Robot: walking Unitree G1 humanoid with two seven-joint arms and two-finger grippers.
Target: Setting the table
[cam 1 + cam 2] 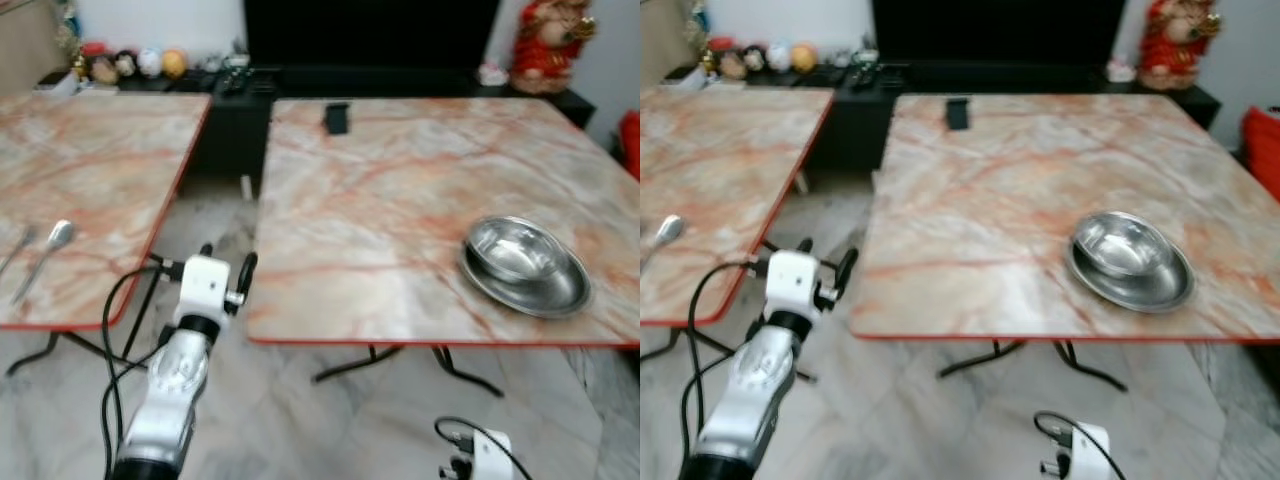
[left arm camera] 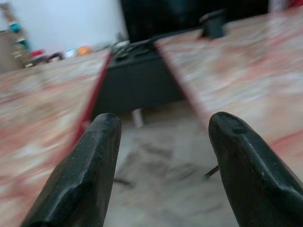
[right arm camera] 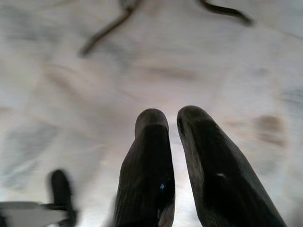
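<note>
Right desk (image 1: 380, 190): marble-patterned top with a red edge, filling the middle and 3 o'clock side of the head views.
Steel bowl (image 1: 527, 263): sits upright on the right desk toward 4 o'clock, close to the near edge; shiny, shallow, with a broad rim under it that may be a second dish, hard to tell.
Dark object (image 1: 337, 117): small and black, on the right desk at its far edge, toward 12 o'clock; too blurred to name.
Left desk (image 1: 100, 170): same marble top, at 9 o'clock, parted from the right desk by a strip of pale floor (image 1: 300, 410).
Spoon (image 1: 45, 256): lies on the left desk near its front edge, bowl end pointing away.
Second utensil (image 1: 15, 249): thin, just beside the spoon at its 9 o'clock side; its kind cannot be told.
Left hand (image 2: 163, 142): raised over the gap between the desks, fingers spread wide, nothing between them.
Right hand (image 3: 171, 137): low at 5 o'clock, aimed at the floor, fingers nearly touching, holding nothing.
Black cabinet (image 1: 230, 100): behind the desks, with small ornaments on top.
</note>
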